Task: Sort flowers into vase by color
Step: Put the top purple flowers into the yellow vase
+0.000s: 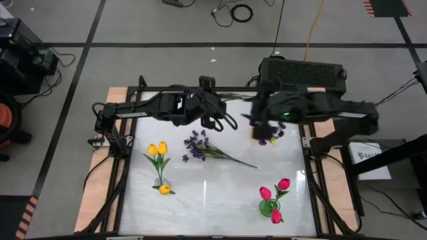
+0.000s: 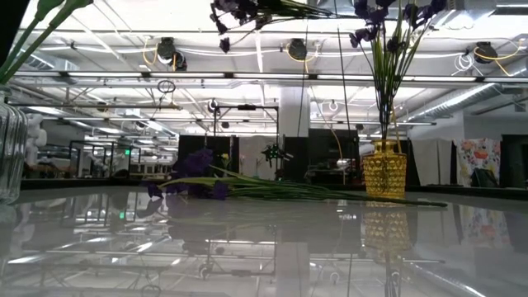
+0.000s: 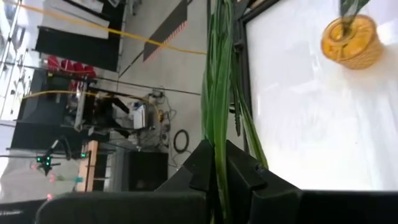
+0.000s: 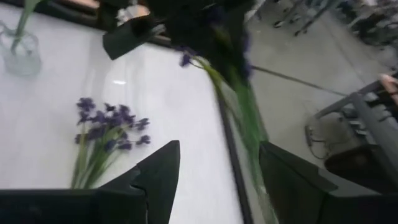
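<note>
My left gripper (image 1: 223, 120) (image 3: 217, 155) hangs over the table's far middle, shut on a purple sprig whose blossoms (image 2: 247, 12) show high in the low view. My right gripper (image 1: 261, 124) (image 4: 217, 168) is open just to the right of it. That sprig's blossoms and stems (image 4: 239, 93) hang in front of its fingers. Below it an amber vase (image 2: 385, 169) (image 3: 351, 40) stands on the table and holds purple sprigs upright. Another purple sprig (image 1: 200, 148) (image 4: 106, 134) lies flat mid-table. My left gripper pinches the sprig's bundle of green stems (image 3: 219, 134) between its two fingers. The stems run lengthwise out past the fingertips. The sprig is lifted clear of the table, and its blossom end is out of the left wrist view.
Yellow tulips (image 1: 158, 152) stand in a clear glass vase (image 2: 8, 148) at the near left. Pink-red tulips (image 1: 275, 195) sit in a green vase at the near right. Cables and equipment lie beyond the table's far edge.
</note>
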`<move>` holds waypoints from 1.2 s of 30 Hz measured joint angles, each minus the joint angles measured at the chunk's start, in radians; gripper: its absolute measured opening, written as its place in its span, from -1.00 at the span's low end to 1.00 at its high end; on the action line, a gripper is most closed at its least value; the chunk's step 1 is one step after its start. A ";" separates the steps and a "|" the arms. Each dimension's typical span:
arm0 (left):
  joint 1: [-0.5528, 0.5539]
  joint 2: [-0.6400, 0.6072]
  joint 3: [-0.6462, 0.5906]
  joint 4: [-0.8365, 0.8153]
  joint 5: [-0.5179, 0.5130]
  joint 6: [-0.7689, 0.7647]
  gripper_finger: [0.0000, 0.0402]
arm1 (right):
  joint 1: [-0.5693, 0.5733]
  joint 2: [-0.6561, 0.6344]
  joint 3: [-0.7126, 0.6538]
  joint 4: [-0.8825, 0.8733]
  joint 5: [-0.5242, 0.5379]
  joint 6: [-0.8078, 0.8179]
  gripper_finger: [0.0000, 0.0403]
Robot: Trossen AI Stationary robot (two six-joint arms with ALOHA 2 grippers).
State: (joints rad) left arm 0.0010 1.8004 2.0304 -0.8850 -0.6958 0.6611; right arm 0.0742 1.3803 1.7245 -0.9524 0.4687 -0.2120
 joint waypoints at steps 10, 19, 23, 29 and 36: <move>-0.076 0.000 0.000 -0.055 -0.020 -0.024 -0.88 | -0.042 0.149 0.000 0.116 0.091 -0.079 0.04; -0.116 0.000 0.000 -0.080 -0.072 -0.020 -0.88 | -0.067 0.176 0.000 0.120 0.101 -0.060 0.04; -0.119 0.000 0.000 -0.085 -0.072 -0.020 -0.88 | -0.067 0.176 0.000 0.120 0.101 -0.038 -0.06; -0.119 0.000 0.000 -0.093 -0.077 -0.019 -0.88 | -0.067 0.179 0.000 0.118 0.071 -0.002 -0.52; -0.125 0.000 -0.001 -0.101 -0.136 -0.027 -0.59 | -0.067 0.179 0.000 0.112 0.052 0.034 -0.93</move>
State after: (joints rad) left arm -0.1235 1.8000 2.0293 -0.9862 -0.8316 0.6344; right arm 0.0071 1.5597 1.7241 -0.8403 0.5209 -0.1780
